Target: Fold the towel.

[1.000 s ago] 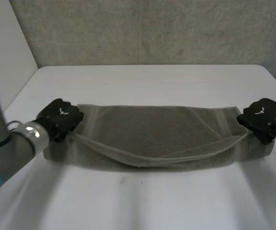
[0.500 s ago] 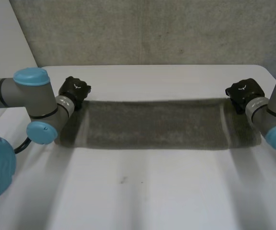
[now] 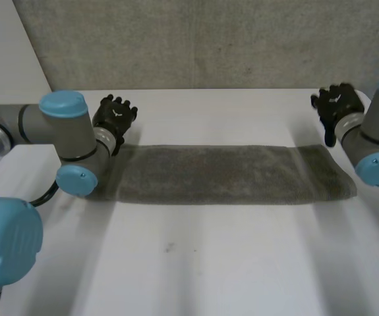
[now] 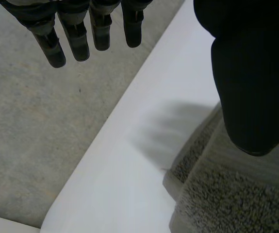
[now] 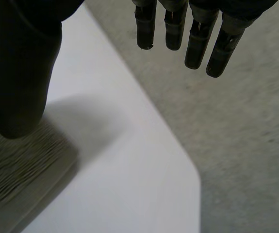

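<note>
**Both hands hang free above the ends of a folded towel**

A grey towel (image 3: 229, 174) lies flat across the middle of a white table (image 3: 196, 263). It is folded into one long, narrow strip that runs from side to side. Its edges look fairly even, though the end on the robot's right seems a little looser and lies near the table's right edge.

The left hand (image 3: 115, 115) hovers just beyond the far corner of the strip's left end. Its own wrist view shows the fingers straight and spread, well apart from the thumb, with nothing between them. The towel's corner lies below the thumb, untouched.

The right hand (image 3: 336, 102) hovers in the same way past the far corner of the right end. Its fingers are also straight and parted from the thumb, and it holds nothing.

The lengthwise fold appears done, and a fold bringing one end over to the other probably comes next.

The main risk at that step is a shallow pinch. If a hand catches only the top layer, lifting would peel the strip open instead of carrying the whole end across.

Dragging the right end outward could also let it slip over the table edge. Uneven lifting would leave the corners misaligned.
</note>
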